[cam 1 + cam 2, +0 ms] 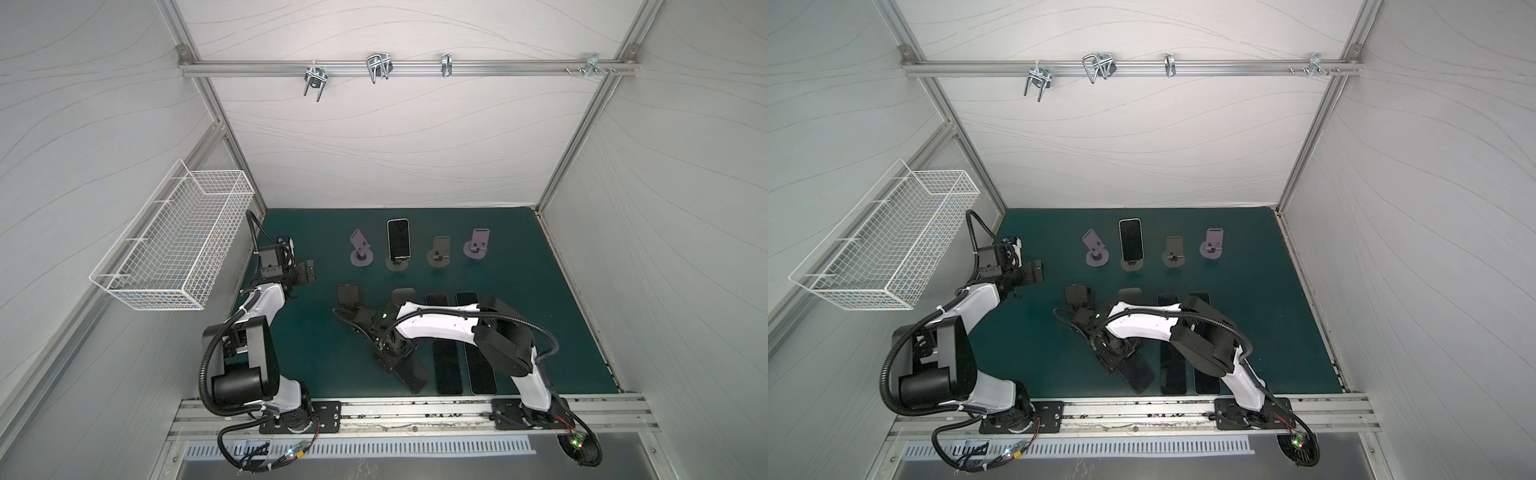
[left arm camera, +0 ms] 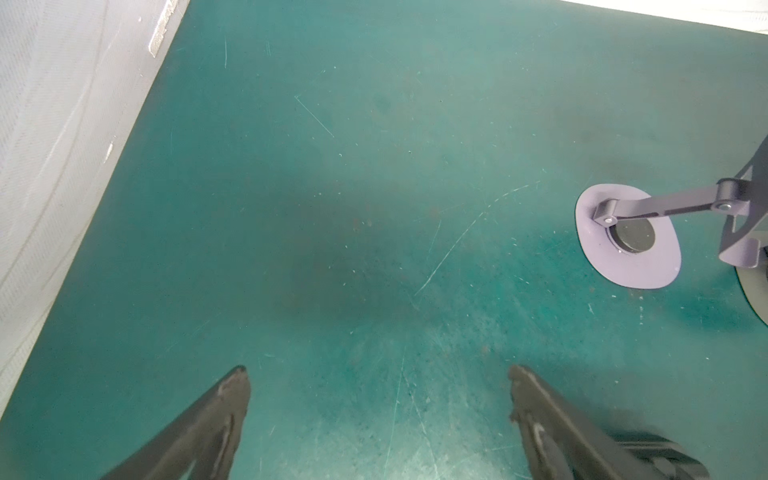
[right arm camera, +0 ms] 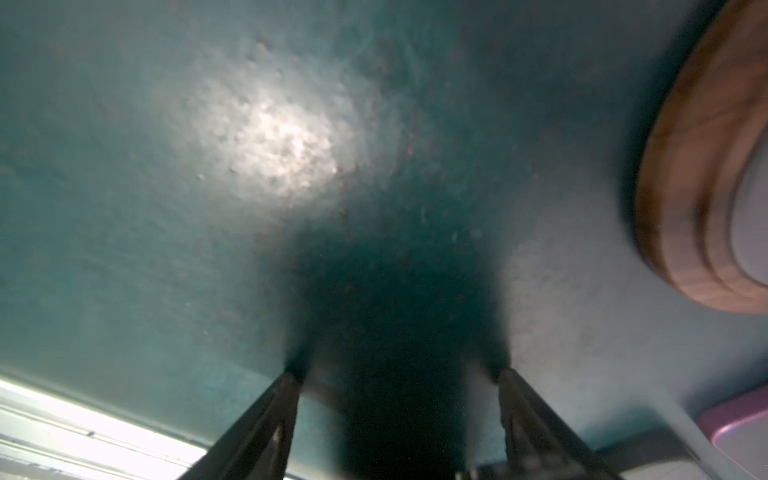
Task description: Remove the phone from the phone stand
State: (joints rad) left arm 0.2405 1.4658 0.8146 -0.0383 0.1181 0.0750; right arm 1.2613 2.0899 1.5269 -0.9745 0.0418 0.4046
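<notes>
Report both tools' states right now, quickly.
Left tool: open wide, holding nothing.
Right tool: open, nothing between its fingers.

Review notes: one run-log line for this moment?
left gripper jaws open | right gripper jaws open over mat | phone on phone stand | removal pending

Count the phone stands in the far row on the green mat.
4, left to right: left purple stand, stand holding the phone (phone), brownish stand, right purple stand. None looks hidden.
</notes>
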